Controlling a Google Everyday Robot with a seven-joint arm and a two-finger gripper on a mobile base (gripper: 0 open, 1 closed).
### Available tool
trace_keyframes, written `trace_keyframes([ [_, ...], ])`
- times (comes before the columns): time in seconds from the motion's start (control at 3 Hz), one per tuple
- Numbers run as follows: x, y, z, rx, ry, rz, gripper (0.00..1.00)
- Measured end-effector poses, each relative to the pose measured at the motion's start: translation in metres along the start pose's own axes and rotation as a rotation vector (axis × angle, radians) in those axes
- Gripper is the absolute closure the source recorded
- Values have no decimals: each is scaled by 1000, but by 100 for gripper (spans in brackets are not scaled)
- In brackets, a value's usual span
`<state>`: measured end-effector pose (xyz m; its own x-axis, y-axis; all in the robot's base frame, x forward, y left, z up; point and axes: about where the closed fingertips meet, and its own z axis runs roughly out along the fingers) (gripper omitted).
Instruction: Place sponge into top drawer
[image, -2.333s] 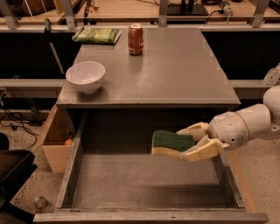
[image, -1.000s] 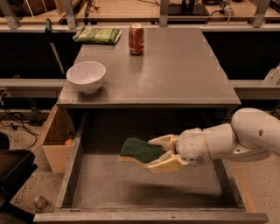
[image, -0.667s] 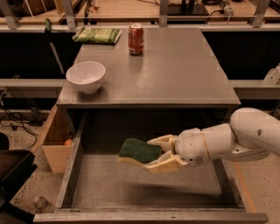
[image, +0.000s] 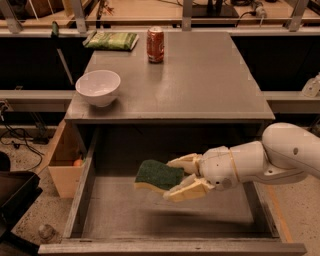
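Since the first frame the gripper (image: 174, 179) had carried the sponge (image: 159, 175) leftward, from the right side of the top drawer (image: 82, 195) to about its middle; over the last second it barely shifted.

- Fingers opening at the sponge's right end: upper finger (image: 185, 162) on the dark green scouring face, lower finger (image: 187, 190) under the pale yellow foam. The rest of the sponge stuck out to the left, past the fingertips.
- Sponge roughly level, green side up, inside the drawer's outline and clear of its floor; shadow on the boards below.
- Drawer pulled out below the table's (image: 200, 80) front edge; white arm (image: 280, 155) reached in over its right side.
- White bowl (image: 98, 87) near the table's front left corner.
- Red soda can (image: 155, 44) upright near the back edge, left of centre.
- Green packet (image: 111, 40) at the back left corner.
- Light-wood box (image: 62, 165) outside the drawer's left wall.
- Nothing lay on the drawer floor beneath the sponge.
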<state>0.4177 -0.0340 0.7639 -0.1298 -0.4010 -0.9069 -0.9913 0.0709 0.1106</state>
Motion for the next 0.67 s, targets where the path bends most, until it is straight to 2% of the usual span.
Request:
trace_keyframes([
  [0.33, -1, 1, 1, -3, 1, -2, 0],
  [0.67, -1, 1, 1, -3, 1, -2, 0],
])
